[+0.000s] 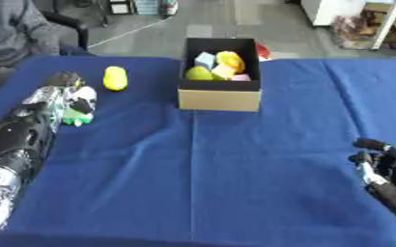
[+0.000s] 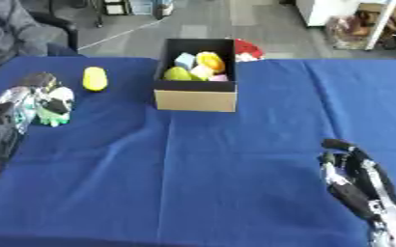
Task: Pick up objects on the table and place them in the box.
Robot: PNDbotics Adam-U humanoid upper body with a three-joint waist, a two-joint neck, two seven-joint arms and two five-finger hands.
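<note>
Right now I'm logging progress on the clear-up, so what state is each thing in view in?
Cardboard box with black inside: upright, open-topped, holding several coloured pieces.
Yellow oval object: lying loose on the blue cloth, outside the box.
Small green and white object: at the left robot hand's fingers, not yet boxed.
Left robot hand: fingers curled round the green and white object.
Right robot hand: idle near the lower right, open.

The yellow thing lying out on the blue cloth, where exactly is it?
The yellow object lies on the far left part of the blue table, just beyond the left hand and to the left of the cardboard box.
</note>
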